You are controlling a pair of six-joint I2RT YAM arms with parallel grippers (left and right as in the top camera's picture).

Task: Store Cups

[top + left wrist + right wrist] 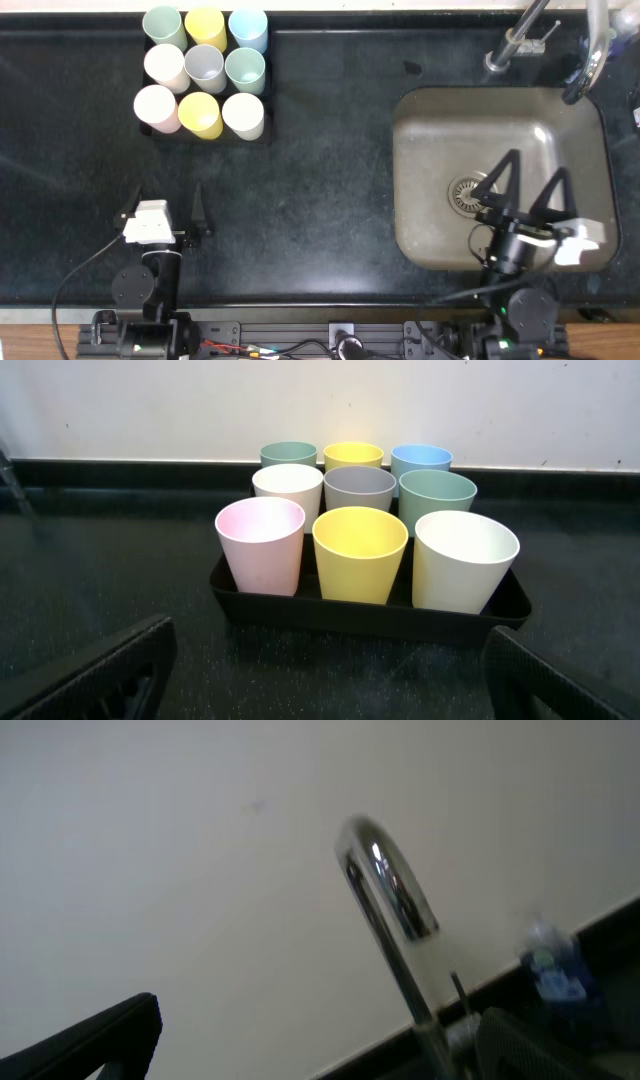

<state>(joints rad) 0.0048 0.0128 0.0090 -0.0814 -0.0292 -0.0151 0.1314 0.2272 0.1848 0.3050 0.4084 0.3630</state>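
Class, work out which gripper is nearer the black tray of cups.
Left. The left gripper faces the tray from a short way off, with nothing between them; the right gripper is far across, over the sink.

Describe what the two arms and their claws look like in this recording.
The black left arm and black right arm have round joint housings, each carrying a white block at the wrist. The left claw and right claw each have two black, tapered fingers. A thin black cable curves away beside the left arm.

Nine pastel cups (205, 68) upright, black tray (370, 618)
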